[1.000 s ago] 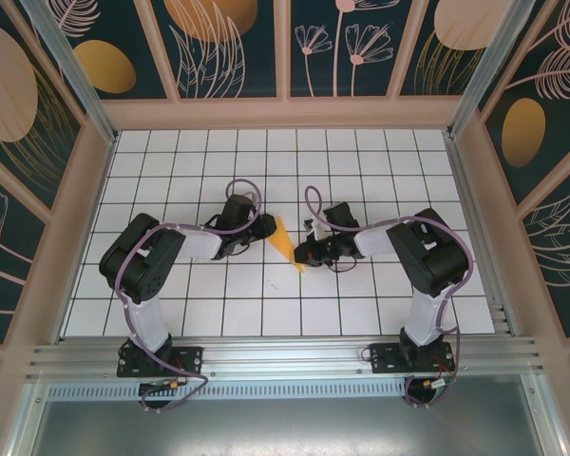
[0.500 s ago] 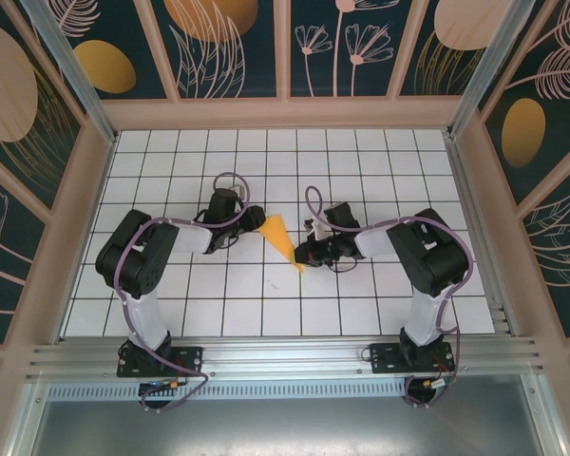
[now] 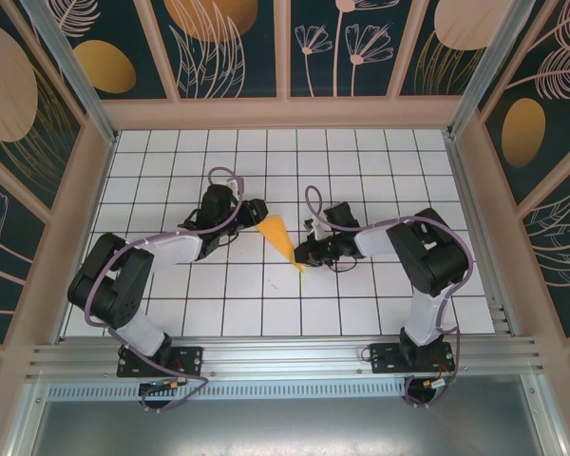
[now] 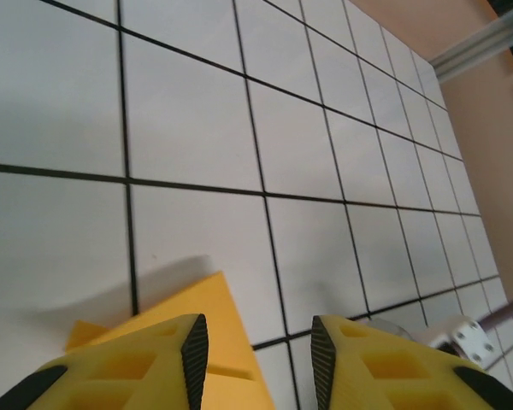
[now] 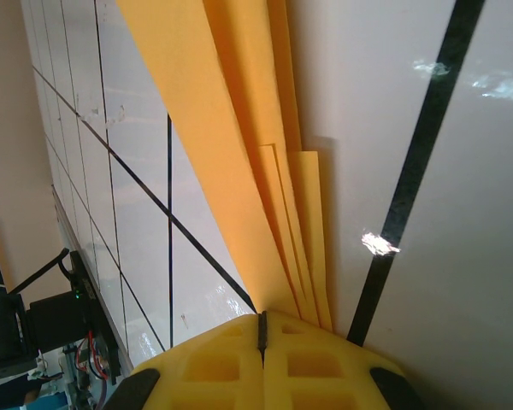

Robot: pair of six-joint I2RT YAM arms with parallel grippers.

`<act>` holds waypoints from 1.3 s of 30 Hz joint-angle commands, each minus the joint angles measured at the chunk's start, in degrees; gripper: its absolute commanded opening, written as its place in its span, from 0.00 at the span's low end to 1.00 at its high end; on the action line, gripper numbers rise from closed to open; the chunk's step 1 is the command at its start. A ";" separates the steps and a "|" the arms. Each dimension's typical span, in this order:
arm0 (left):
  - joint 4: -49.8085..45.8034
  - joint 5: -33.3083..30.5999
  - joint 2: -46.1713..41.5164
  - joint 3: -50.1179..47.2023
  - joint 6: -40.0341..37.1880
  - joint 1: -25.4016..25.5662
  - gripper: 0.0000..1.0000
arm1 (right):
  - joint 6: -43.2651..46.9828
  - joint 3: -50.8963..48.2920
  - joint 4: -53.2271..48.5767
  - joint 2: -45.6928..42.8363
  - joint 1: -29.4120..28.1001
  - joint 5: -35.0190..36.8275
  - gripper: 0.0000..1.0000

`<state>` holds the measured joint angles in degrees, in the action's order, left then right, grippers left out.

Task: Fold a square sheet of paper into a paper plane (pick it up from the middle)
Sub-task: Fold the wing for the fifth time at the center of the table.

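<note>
1. Plane [image 3: 279, 235]: a narrow orange dart lying on the table [image 3: 361, 171] near its middle, between the two grippers. The wide end faces far-left and the pointed end near-right.
2. Right gripper [image 3: 304, 254]: the jaws are pressed together on the plane's pointed end. In the right wrist view, stacked paper layers run out from between the closed fingers [image 5: 205, 363].
3. Left gripper [image 3: 253, 211]: the jaws are apart, just beside the wide end. In the left wrist view, a corner of the plane lies under one finger [image 4: 128, 367], and bare tile shows in the gap.
4. Left arm [image 3: 114, 285] and right arm [image 3: 427, 252]: both reach in from the near edge and flank the plane on either side. Purple cables [image 3: 311, 201] loop above the wrists.
5. Table: white square tiles with black grid lines, glossy enough to show small highlights in the right wrist view.
6. Walls [image 3: 228, 47]: dark floral panels in pale frames close off the far side and both flanks. A metal rail [image 3: 285, 356] along the near edge carries the arm bases.
7. Margins: the plane sits well apart from every wall, with several rows of tile between it and the far wall.
</note>
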<state>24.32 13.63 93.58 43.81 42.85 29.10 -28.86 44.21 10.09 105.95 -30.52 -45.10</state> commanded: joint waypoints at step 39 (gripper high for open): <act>2.10 1.67 14.79 -0.22 4.13 4.60 0.32 | 1.22 13.92 -13.20 7.54 -3.88 6.26 0.00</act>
<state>28.91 16.45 106.26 43.40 47.64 33.87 -28.38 58.02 -0.34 112.68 -33.50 -42.57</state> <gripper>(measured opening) 0.318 0.064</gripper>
